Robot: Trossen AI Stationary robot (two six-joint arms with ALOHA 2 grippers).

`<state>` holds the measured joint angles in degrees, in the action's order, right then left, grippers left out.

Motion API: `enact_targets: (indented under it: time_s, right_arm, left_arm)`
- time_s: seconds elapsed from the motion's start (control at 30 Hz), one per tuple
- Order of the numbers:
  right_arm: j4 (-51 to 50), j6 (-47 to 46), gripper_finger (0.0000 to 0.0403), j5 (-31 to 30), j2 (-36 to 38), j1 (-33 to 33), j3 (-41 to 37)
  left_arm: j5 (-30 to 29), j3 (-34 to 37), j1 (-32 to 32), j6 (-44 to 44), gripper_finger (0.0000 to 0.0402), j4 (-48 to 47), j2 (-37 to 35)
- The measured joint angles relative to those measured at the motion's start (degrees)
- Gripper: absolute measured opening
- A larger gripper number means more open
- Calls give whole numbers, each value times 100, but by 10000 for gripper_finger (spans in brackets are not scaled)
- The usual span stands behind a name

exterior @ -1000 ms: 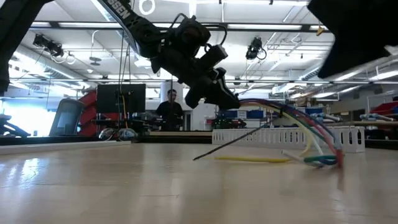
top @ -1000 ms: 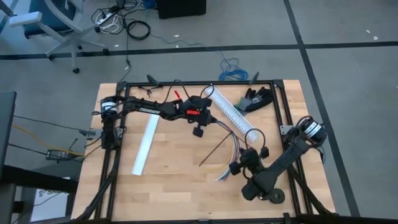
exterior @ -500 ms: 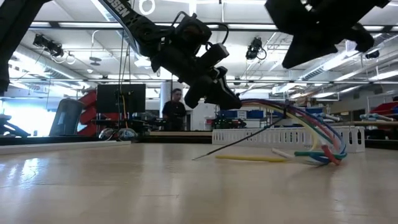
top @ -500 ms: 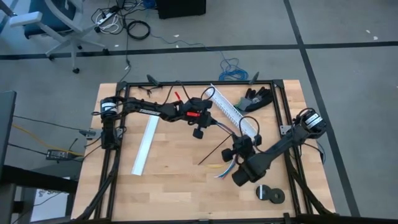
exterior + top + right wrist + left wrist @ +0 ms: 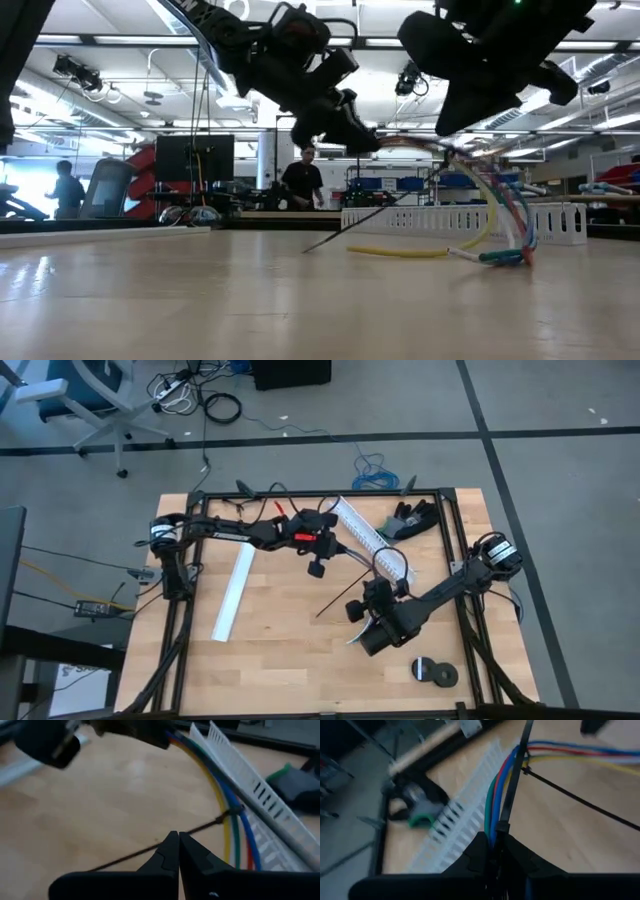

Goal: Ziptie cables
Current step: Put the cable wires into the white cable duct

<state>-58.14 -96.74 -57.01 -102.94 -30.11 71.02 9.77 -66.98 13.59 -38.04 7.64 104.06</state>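
I am holding the left tool [image 5: 316, 568] near the middle of the high frame, its fingers pinched on one end of the cables [image 5: 496, 795]. The cables [image 5: 495, 200] are arching to the lower right of the low frame, their far ends resting on the surface [image 5: 280, 650]. A ziptie [image 5: 165, 842] is circling them beside the white slotted channel [image 5: 365, 538], its tail slanting down. My right tool [image 5: 178, 845] is hovering just above that tail, fingers fully together and empty. On the left arm, only partial white lettering is showing, unreadable.
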Motion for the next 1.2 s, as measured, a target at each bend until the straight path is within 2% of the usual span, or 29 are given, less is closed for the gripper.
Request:
enact_targets:
  time_s: [0.13, 0.27, 0.47, 0.63, 0.77, 0.93, 1.03, 1.2]
  right_arm:
    - [-214, 17, 11, 571, -1, -116, -2]
    - [-404, -170, 41, 978, -2, -324, -71]
    - [-437, -1133, 105, 663, -2, -650, -711]
    - [-145, -1826, 166, 227, -4, -666, -1275]
    - [232, -1600, 222, 110, -4, -518, -1420]
    - [294, -789, 282, 120, 96, -415, -1293]
    - [324, -351, 291, 15, 301, -406, -1195]
    - [366, 345, 282, -200, 807, -476, -1195]
  left_arm:
    - [69, 7, 77, -57, 41, -479, -143]
    - [360, 0, 148, -65, 41, -633, -342]
    - [692, 2, 170, -79, 41, -917, -607]
    - [701, 7, 146, -87, 41, -1054, -682]
    - [681, 7, 142, -85, 41, -1123, -711]
    - [571, 7, 142, -83, 41, -1172, -711]
    - [517, 7, 165, -81, 41, -1202, -711]
    - [517, 6, 170, -79, 41, -1202, -711]
